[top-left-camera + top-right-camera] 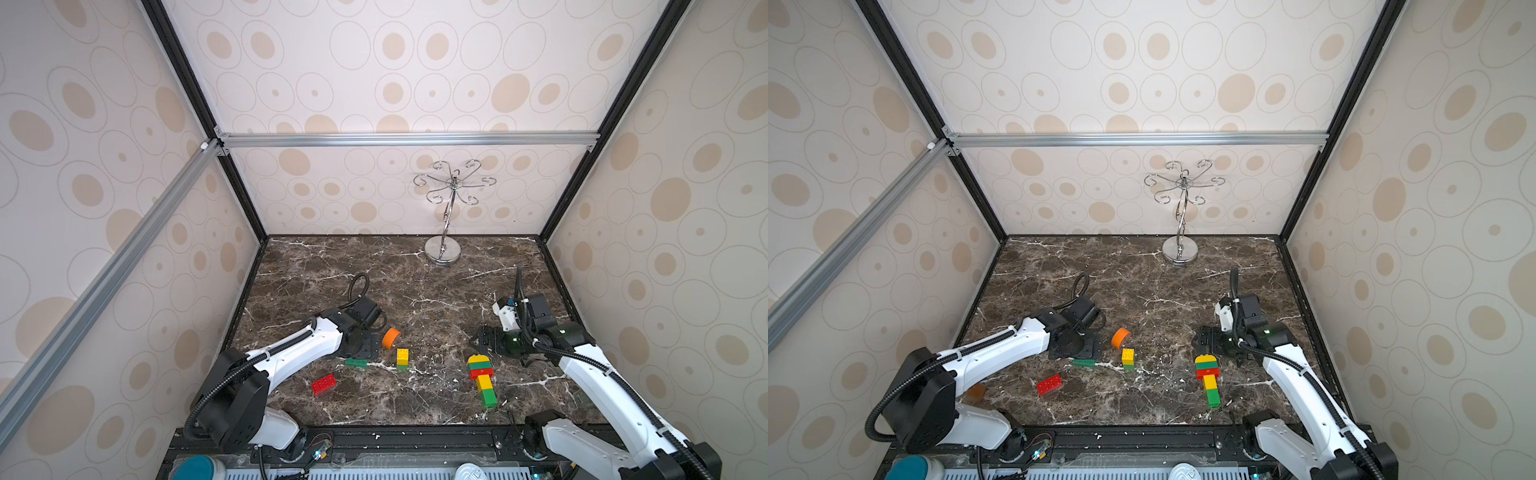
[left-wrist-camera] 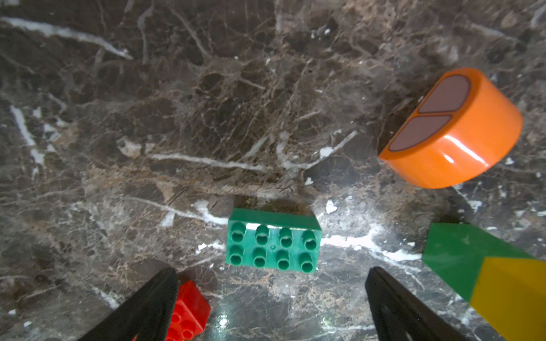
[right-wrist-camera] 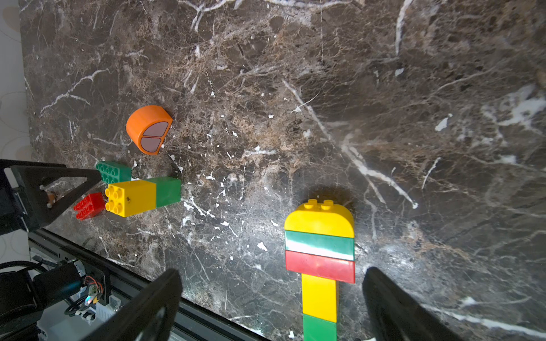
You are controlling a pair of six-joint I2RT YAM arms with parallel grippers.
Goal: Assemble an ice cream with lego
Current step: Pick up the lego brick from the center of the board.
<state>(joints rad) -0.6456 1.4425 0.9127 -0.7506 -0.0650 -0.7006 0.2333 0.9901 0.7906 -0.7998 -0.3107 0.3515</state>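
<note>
Lego stack (image 1: 481,372) lies flat on the marble tabletop (image 1: 415,291).

no writing to read
no word, number or brand can be made out in any view; the orange half-round piece (image 2: 452,130) bears only a flat face with two grey-pink patches outlined in dark (no letters on them), and the yellow brick (image 3: 131,197) shows a small dark speck on its side, too small to tell what it is.
</note>
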